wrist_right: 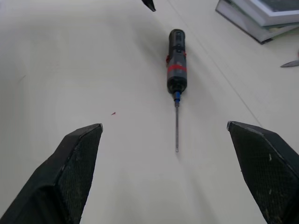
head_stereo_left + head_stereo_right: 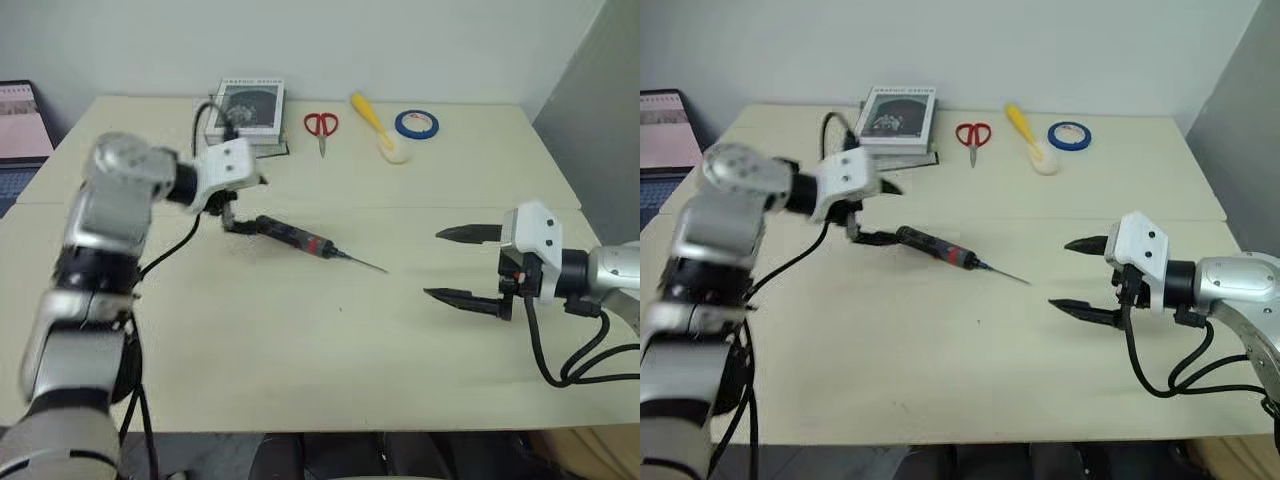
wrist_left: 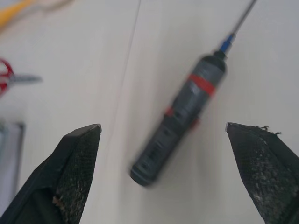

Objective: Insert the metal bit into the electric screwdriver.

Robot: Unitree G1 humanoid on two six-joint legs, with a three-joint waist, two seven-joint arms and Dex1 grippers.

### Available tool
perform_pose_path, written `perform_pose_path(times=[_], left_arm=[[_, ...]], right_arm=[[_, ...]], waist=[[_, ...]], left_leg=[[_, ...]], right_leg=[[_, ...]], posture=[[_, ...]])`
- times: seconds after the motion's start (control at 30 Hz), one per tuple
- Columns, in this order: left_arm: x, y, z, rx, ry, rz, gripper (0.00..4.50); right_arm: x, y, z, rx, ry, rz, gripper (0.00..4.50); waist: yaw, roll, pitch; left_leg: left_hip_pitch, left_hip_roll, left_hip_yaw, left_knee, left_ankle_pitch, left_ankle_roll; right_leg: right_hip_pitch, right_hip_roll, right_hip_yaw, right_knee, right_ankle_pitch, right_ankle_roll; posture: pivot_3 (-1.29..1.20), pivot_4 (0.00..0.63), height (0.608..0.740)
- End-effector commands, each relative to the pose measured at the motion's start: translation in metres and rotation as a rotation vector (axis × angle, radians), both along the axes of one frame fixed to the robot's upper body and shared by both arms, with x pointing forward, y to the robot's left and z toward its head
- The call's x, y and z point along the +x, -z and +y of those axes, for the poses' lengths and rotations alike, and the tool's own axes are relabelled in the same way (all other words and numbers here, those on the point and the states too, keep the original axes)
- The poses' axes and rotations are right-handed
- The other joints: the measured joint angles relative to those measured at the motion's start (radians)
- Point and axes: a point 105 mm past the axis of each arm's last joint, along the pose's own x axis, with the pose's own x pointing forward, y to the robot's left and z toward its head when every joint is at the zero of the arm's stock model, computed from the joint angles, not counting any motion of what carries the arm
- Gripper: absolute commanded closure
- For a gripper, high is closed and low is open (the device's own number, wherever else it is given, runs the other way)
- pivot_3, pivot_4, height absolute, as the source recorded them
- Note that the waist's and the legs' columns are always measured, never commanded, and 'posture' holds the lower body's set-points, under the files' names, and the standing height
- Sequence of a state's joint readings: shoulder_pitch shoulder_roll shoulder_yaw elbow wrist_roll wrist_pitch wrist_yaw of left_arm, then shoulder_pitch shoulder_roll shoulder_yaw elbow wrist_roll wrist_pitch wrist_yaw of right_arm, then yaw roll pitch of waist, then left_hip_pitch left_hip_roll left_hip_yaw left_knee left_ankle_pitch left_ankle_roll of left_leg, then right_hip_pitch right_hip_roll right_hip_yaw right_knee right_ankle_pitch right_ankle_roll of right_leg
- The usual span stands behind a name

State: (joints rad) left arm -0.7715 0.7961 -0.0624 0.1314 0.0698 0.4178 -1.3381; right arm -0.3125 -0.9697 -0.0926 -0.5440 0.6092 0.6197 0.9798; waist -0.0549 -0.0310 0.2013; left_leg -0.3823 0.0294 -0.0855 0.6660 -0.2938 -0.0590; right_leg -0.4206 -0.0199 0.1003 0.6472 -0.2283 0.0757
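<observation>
The screwdriver (image 2: 290,234) lies flat on the worktop (image 2: 300,340), left of centre, with the bit (image 1: 177,126) already seated in its nose and pointing toward four o'clock in the head views. A blue collar shows where bit meets body, so the insertion looks done, and the screwdriver seems to lie there because it is finished with.

The left tool (image 2: 233,205) hovers at the butt end of the screwdriver, at about ten o'clock from it. Its fingers (image 3: 77,158) stand wide apart and grip nothing; the wrist view shows the screwdriver lying free on the worktop between and beyond them. The right tool (image 2: 468,265) hangs to the right, at about three o'clock from the bit's tip and well apart from it, aimed back along the bit. Its jaws are spread wide and empty too.

Behind, at twelve o'clock, sit a book (image 2: 248,108), red scissors (image 2: 321,125), a yellow brush (image 2: 372,118) and a roll of blue tape (image 2: 416,124), all clear of the work.

How deep the bit sits in the chuck cannot be made out. The left wrist view is blurred, and in the head views the left tool's far finger is partly masked by its own white housing.
</observation>
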Motion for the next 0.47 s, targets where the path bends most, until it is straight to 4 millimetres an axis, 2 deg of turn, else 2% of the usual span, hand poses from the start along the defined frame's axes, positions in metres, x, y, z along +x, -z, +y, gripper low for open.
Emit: perform_pose_path(times=[0.03,0.1,0.23,0.37,0.47], left_arm=[[-0.036,-0.017,0.023,-0.091,-0.150,-0.094,0.03],[-0.056,-0.008,0.032,-0.096,-0.188,-0.086,0.03],[-0.074,0.009,0.042,-0.135,-0.257,-0.057,0.03],[-0.076,0.022,0.048,-0.164,-0.298,-0.043,0.03],[-0.072,0.027,0.047,-0.215,-0.301,-0.020,0.03]], right_arm=[[-0.001,-0.004,-0.005,-0.030,-0.055,-0.032,0.00],[0.002,-0.003,-0.010,-0.032,-0.055,-0.035,0.00],[0.006,0.008,-0.025,-0.063,-0.025,-0.062,0.00],[0.011,0.017,-0.043,-0.084,0.026,-0.073,0.00],[0.017,0.020,-0.050,-0.086,0.050,-0.082,0.00]], waist=[[0.008,-0.001,0.000],[0.006,-0.002,0.000],[0.021,-0.003,0.000],[0.026,-0.003,0.000],[0.023,-0.003,0.000]], left_leg=[[0.000,0.000,-0.001,0.001,0.000,0.000],[-0.001,0.000,-0.001,0.002,0.000,0.000],[0.001,0.000,-0.001,0.004,0.000,0.000],[0.008,0.000,0.000,0.006,0.000,0.000],[0.010,0.000,0.001,0.010,0.000,0.000]], right_leg=[[0.000,0.000,-0.001,0.000,0.000,0.000],[0.001,0.000,-0.002,-0.001,0.000,0.000],[0.003,-0.001,-0.002,-0.001,-0.001,0.001],[0.011,-0.001,-0.002,-0.002,-0.003,0.003],[0.013,-0.001,-0.001,-0.001,-0.004,-0.003]], posture=[[0.00,0.150,0.740],[0.00,0.150,0.740],[0.00,0.150,0.740],[0.00,0.150,0.740],[0.00,0.150,0.740]])
